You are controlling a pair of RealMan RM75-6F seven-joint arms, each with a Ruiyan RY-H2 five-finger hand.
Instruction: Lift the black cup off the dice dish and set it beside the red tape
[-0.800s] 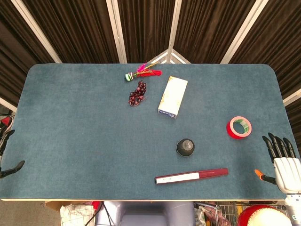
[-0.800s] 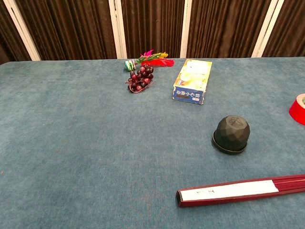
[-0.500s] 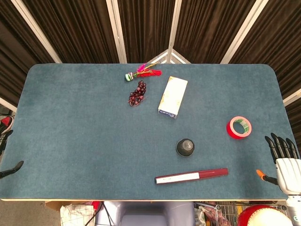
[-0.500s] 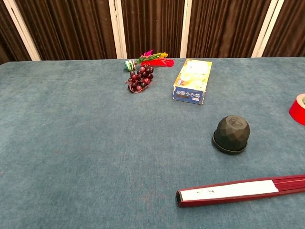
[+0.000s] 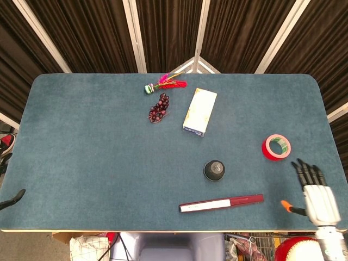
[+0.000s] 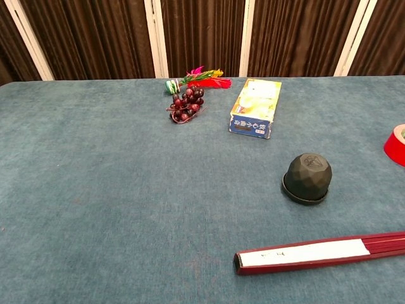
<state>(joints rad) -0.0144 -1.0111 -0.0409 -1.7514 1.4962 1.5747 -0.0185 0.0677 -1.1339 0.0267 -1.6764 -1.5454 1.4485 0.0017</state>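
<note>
My right robot hand (image 5: 317, 196) sits over the near right corner of the desk (image 5: 98, 152), fingers spread and straight, released, holding nothing; it shows in the head view only. My left robot hand (image 5: 7, 197) shows only as dark fingertips at the left edge of the head view, off the desk; I cannot tell whether it is released or clenched. The black cup (image 6: 307, 176) stands mouth-down on the dice dish (image 6: 305, 196), whose dark rim shows just under it, right of desk centre. The cup top is faceted with a small moulded emblem, not readable. The red tape (image 5: 276, 147) lies flat well to the right of the cup, between the cup and my right robot hand, touching neither; its inner ring carries a greenish label, too small to read. A long dark-red folded fan (image 6: 319, 252) lies near the front edge, just in front of the cup, with a white band bearing small dark marks that I cannot read. A yellow and blue box (image 6: 255, 107) lies flat behind the cup; the print on its blue end is illegible. Further back left are a bunch of dark grapes (image 6: 185, 106) and a feathered shuttlecock (image 6: 197, 79), near each other.
</note>
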